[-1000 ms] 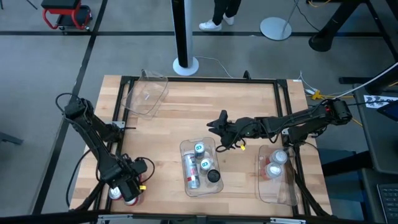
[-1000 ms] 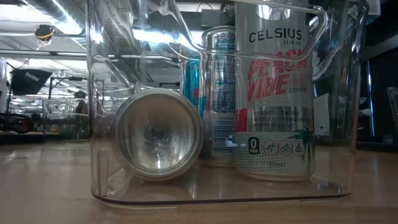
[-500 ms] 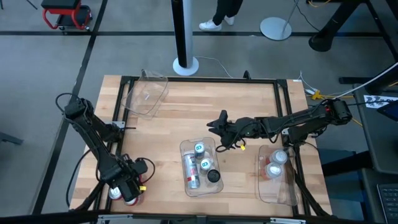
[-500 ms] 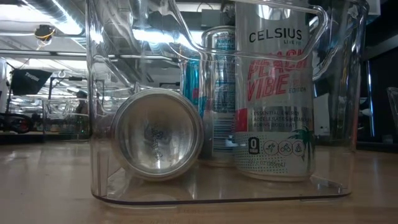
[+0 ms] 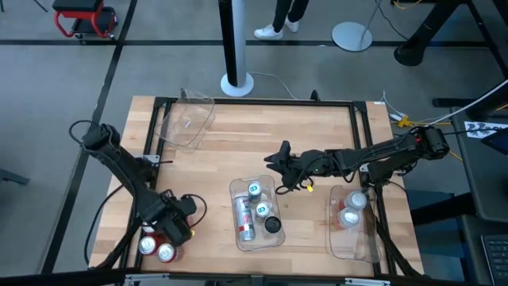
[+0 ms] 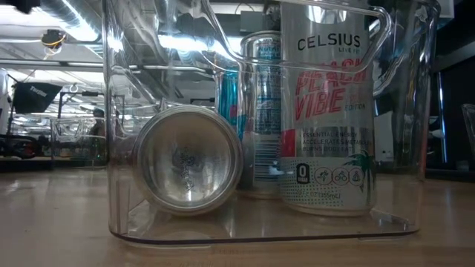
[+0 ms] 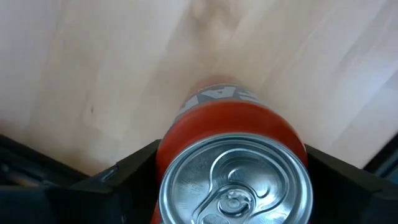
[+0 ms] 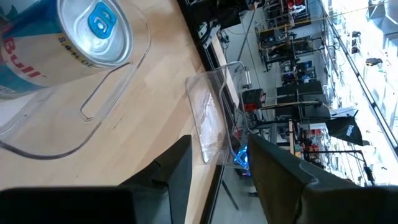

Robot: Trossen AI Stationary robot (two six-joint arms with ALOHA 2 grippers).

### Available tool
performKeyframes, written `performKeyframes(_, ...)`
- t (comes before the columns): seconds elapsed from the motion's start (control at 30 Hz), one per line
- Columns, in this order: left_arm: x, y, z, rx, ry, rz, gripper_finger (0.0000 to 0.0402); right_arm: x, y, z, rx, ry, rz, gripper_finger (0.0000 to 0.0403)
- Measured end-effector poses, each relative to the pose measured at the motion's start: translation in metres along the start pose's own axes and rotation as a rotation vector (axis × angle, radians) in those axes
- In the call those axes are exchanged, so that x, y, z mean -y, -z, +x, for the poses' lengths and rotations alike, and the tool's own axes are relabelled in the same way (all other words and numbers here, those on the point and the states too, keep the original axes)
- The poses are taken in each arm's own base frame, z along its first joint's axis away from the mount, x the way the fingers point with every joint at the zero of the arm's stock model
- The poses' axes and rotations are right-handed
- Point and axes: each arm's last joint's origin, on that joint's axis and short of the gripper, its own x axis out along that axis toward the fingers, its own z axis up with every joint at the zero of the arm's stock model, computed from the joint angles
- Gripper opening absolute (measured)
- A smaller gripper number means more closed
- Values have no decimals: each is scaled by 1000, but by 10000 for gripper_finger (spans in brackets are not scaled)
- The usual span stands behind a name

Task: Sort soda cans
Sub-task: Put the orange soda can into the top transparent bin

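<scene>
My left end effector [image 7: 233,186] grips red soda can [image 7: 233,165], upright, long axis vertical, at tabletop [image 5: 214,151] front-left corner | 3 red cans [image 5: 156,249] just beside | my right end effector [image 5: 279,158] narrow, empty, behind middle bin [image 5: 274,238]

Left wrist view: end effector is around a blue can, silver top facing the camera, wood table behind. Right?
Not quite. In the left wrist view the can between the left end effector's fingers is red, not blue. Its silver top does face the camera, and the wood table is behind.
</scene>
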Motion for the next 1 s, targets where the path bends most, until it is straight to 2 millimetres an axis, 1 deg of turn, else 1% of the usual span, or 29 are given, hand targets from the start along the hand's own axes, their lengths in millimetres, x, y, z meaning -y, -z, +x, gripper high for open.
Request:
performKeyframes(0.27,-13,-35,-26,86,-84,5,299,-1,1,0,-5,-11,-4,154)
performKeyframes(0.53,-41,-77,-60,177,-136,-11,298,-1,0,0,-4,-10,-4,154)
performKeyframes(0.67,-62,-97,-74,170,-190,-29,298,-1,0,0,-4,-10,-4,154)
performKeyframes(0.8,-88,-119,-87,194,-265,-60,298,-1,0,0,-4,-10,-5,154)
performKeyframes(0.9,-110,-138,-92,199,-292,-103,298,-1,0,0,-4,-9,-5,154)
performKeyframes(1.0,-136,-155,-94,184,-315,-154,298,-1,0,0,-4,-10,-8,154)
